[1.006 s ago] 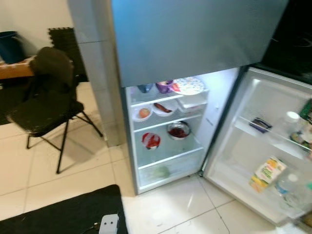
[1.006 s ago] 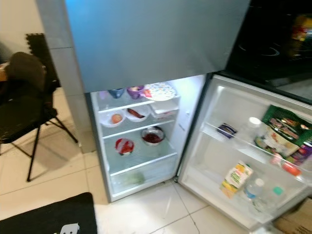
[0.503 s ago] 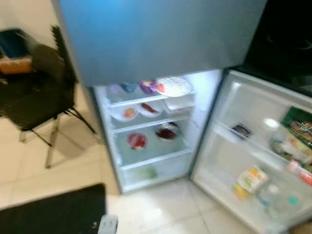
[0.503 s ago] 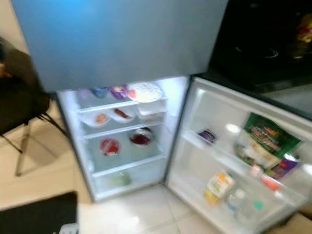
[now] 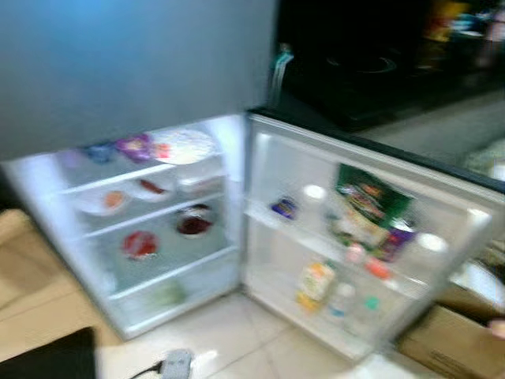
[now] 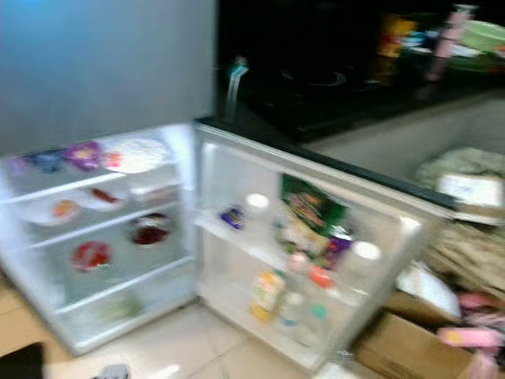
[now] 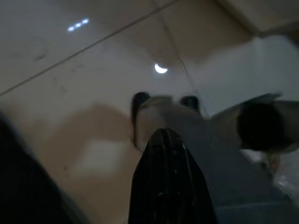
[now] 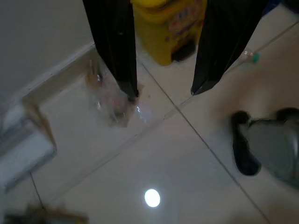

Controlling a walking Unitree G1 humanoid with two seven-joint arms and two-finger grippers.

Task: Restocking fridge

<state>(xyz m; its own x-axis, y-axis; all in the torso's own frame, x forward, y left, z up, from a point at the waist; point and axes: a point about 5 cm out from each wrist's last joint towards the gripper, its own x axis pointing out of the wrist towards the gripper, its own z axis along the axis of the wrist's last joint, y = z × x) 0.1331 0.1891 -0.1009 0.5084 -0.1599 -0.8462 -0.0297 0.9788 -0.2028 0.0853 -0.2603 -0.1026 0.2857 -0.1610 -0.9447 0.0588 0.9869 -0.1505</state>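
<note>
Currently the fridge [image 5: 158, 229] occupies the left half of the blurred head views, its door [image 5: 363, 237] swung open toward centre-right. Labels are unreadable. A green bag [image 5: 364, 201] and carton [image 5: 314, 283] sit upright in door racks. Open floor [image 5: 237, 339] lies before it. Right gripper [image 8: 161, 91] jaws apart over tile; left gripper [image 7: 166, 154] jaws together.

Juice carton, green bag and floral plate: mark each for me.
juice carton [image 5: 316, 283], left eye view, front face.
green bag [image 5: 368, 197], left eye view, upper front.
floral plate [image 5: 182, 145], left eye view, centre.
</note>
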